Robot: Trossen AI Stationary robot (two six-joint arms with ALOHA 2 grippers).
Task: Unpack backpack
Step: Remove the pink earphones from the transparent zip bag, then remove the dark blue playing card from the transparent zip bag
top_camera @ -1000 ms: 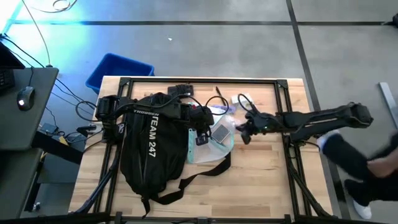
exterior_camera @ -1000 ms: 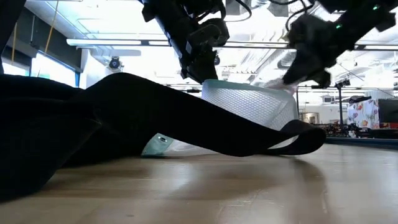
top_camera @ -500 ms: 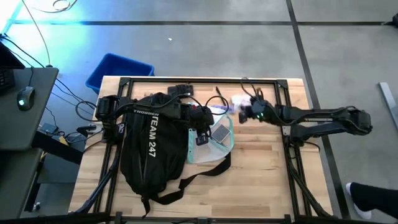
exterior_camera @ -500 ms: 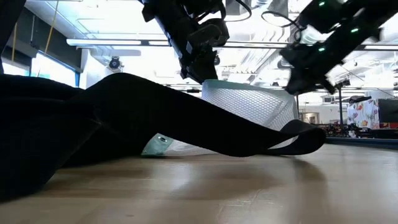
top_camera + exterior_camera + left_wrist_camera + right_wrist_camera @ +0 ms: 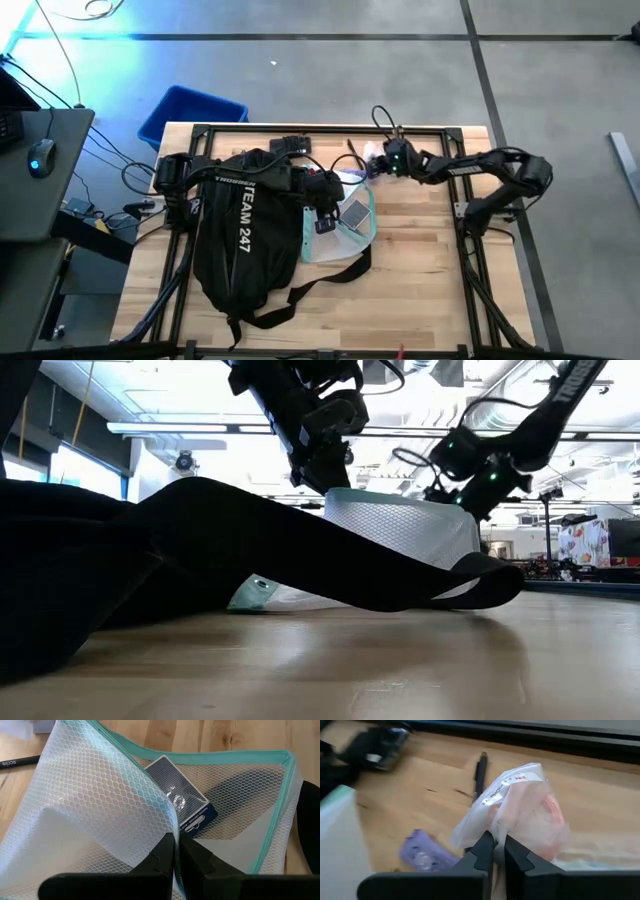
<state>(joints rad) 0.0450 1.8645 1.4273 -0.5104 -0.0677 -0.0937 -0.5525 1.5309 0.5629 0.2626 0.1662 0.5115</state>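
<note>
Left pincer (image 5: 176, 851) pinching mesh pouch (image 5: 100, 805) — right pincer (image 5: 498, 851) gripping plastic bag (image 5: 520, 810).

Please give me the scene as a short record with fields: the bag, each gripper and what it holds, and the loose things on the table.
backpack: lies flat on the table, lettering up
left gripper: jaws shut on the mesh pouch, beside the backpack
pouch contents: a dark blue card box
right gripper: jaws shut on a clear plastic bag, near the far edge
loose items: black pen, small purple item

Bright overhead glare, blurred right-wrist view
</note>
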